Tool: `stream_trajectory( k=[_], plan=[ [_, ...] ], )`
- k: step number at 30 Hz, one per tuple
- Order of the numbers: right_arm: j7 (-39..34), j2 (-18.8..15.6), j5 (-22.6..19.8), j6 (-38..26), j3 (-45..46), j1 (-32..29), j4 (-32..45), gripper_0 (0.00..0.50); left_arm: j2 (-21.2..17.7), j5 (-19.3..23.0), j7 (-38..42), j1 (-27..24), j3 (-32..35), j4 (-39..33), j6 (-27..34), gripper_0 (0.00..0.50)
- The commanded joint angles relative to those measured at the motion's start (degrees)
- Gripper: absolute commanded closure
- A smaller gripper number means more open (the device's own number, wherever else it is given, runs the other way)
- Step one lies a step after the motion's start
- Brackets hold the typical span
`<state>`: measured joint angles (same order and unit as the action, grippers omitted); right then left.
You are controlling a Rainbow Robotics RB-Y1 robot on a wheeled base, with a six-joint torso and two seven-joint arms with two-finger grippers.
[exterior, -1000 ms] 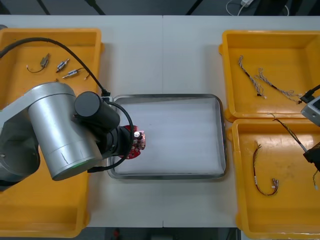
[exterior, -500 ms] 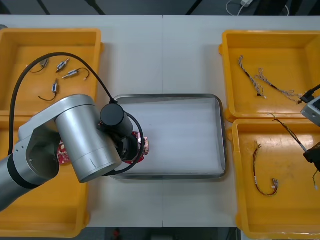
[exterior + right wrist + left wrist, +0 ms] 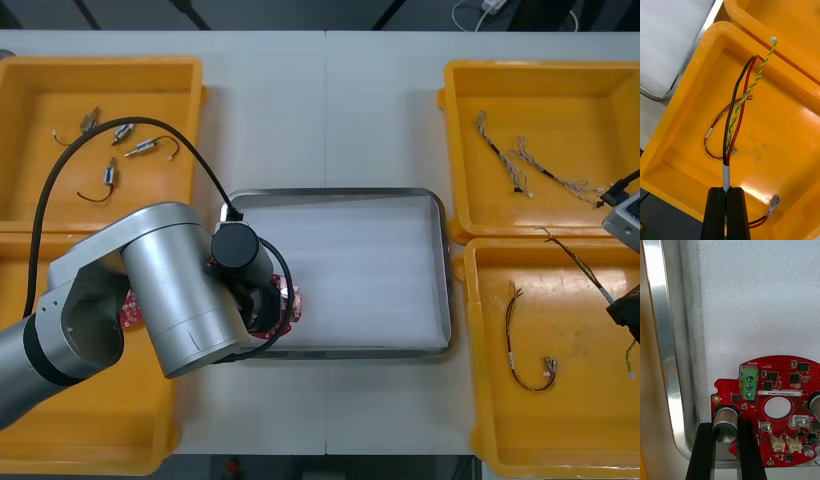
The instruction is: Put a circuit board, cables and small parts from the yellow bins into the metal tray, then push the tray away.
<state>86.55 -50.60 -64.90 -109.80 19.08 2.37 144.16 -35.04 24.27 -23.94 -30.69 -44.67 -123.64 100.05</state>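
My left gripper (image 3: pixel 726 444) is shut on a round red circuit board (image 3: pixel 778 408), pinching the metal cylinder at its edge. The board hangs low over the white inside of the metal tray (image 3: pixel 662 352), near its front left corner. From the front, the left arm covers most of that board (image 3: pixel 291 305) at the tray's (image 3: pixel 340 195) left end. My right gripper (image 3: pixel 727 204) is shut on a bundle of black, red and yellow-green cables (image 3: pixel 735 112) over the near right yellow bin (image 3: pixel 790 123). A red and yellow cable (image 3: pixel 717 129) lies below in that bin.
The far left yellow bin (image 3: pixel 60 80) holds small metal parts (image 3: pixel 108 175). Another red board (image 3: pixel 128 308) peeks out in the near left bin. Twisted cables (image 3: pixel 520 160) lie in the far right bin (image 3: pixel 470 90); the near right bin (image 3: pixel 480 400) holds a red and yellow cable (image 3: pixel 520 345).
The left arm has swung down and to the right, carrying the circuit board a little further into the tray's front left corner. The right arm has stayed still.
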Motion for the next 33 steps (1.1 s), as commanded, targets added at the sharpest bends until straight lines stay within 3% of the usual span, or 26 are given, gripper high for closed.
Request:
stream_trajectory(
  k=[1,12,13,16,18,22,33],
  plan=[
    [0.9,-2.1,-0.5,-0.2,0.9,1.1,1.4,0.5,1.1,-1.1,-0.6,-0.9,-1.4,-0.1,-1.4,0.5],
    [0.9,-2.1,-0.5,-0.2,0.9,1.1,1.4,0.5,1.0,-1.7,-0.2,-0.9,-2.5,1.2,-2.6,0.481],
    [0.9,-2.1,-0.5,-0.2,0.9,1.1,1.4,0.5,1.0,-1.7,-0.3,-0.9,-2.6,1.3,-2.6,0.42],
    [0.9,-2.1,-0.5,-0.2,0.9,1.1,1.4,0.5,1.0,-1.8,-0.3,-0.9,-2.7,1.2,-2.6,0.375],
    [0.9,-2.1,-0.5,-0.2,0.9,1.1,1.4,0.5,0.9,-2.3,-0.3,-0.9,-3.1,1.3,-2.7,0.294],
    [0.9,-2.1,-0.5,-0.2,0.9,1.1,1.4,0.5,0.8,-4.1,-0.1,-0.9,-4.6,1.3,-3.3,0.188],
    [0.9,-2.1,-0.5,-0.2,0.9,1.1,1.4,0.5,-0.1,-4.0,-0.1,-1.1,-2.9,-1.5,-2.4,0.032]
  ],
)
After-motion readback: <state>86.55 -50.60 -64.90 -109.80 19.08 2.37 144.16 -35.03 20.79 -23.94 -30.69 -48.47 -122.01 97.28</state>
